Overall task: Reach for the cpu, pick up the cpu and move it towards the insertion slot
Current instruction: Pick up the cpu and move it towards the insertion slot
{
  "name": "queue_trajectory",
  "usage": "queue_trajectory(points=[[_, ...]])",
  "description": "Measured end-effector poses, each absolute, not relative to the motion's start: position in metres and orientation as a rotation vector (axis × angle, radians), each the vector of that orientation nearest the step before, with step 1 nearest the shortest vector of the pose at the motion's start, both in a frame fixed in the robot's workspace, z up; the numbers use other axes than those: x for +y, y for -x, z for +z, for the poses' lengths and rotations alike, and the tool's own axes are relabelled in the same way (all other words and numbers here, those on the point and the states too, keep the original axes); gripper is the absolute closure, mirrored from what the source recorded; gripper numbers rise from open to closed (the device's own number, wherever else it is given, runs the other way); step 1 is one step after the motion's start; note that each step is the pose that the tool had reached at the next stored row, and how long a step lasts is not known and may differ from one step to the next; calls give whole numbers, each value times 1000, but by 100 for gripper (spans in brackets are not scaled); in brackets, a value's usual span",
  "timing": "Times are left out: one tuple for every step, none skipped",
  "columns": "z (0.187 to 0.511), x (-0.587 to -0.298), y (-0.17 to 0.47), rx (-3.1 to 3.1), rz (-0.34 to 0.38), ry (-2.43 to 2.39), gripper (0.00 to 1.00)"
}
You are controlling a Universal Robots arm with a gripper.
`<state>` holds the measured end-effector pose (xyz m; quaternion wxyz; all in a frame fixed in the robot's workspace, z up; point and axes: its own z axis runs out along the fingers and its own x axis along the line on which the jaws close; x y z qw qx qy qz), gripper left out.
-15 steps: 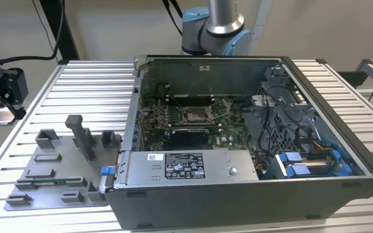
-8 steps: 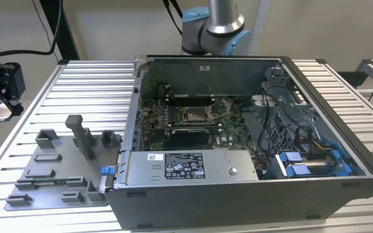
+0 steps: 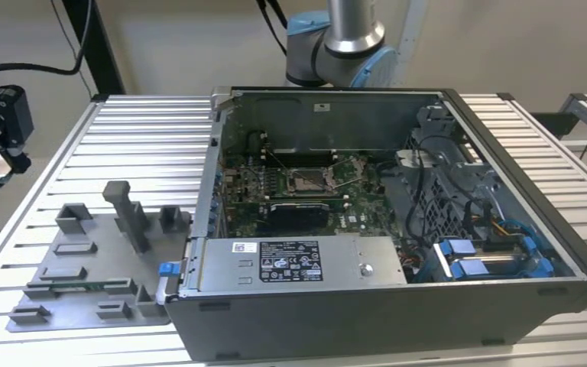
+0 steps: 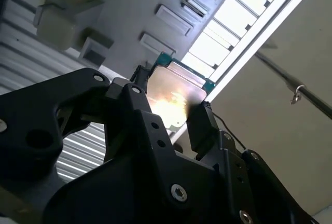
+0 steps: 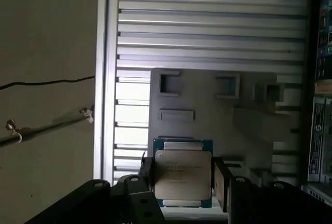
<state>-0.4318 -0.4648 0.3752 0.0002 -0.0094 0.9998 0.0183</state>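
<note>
Now gripper [image 5: 184,182] jaws clamped on cpu [image 5: 182,175] by opposite edges, grey fixture plate [image 5: 202,105] behind. Thin, light, stiff, slick lid, probably fragile underside: edge hold suits. Insertion slot [image 3: 307,180] at centre of exterior view.

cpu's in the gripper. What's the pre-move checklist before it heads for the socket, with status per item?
1. Grasp: ok. The cpu sits between the fingers of the gripper in both wrist views, lifted off the grey fixture plate.
2. Chip square in the grasp: ok. Its edges run parallel to the fingers in the first wrist view.
3. Insertion slot ready: cannot tell. The frame and dark centre show, but the lever position is unclear.
4. Access: ok. The case lies open side up, with the slot exposed.
5. Chip orientation against the slot: cannot tell.
</note>
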Motion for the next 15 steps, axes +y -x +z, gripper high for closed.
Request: queue_trajectory(points=[[377, -465, 432, 3140, 58, 30, 100], [379, -465, 432, 3140, 58, 30, 100], [381, -465, 432, 3140, 58, 30, 100], [383, -465, 432, 3140, 57, 30, 100], [385, -465, 432, 3140, 57, 30, 100], [387, -465, 432, 3140, 57, 30, 100], [389, -465, 432, 3140, 57, 30, 100], [390, -465, 432, 3140, 57, 30, 100], [392, -465, 432, 3140, 57, 30, 100], [394, -465, 432, 3140, 57, 30, 100], [395, -465, 432, 3140, 57, 30, 100], [397, -465, 432, 3140, 57, 30, 100], [399, -465, 432, 3140, 56, 30, 100], [400, -465, 432, 3140, 56, 30, 100], [402, -465, 432, 3140, 56, 30, 100]])
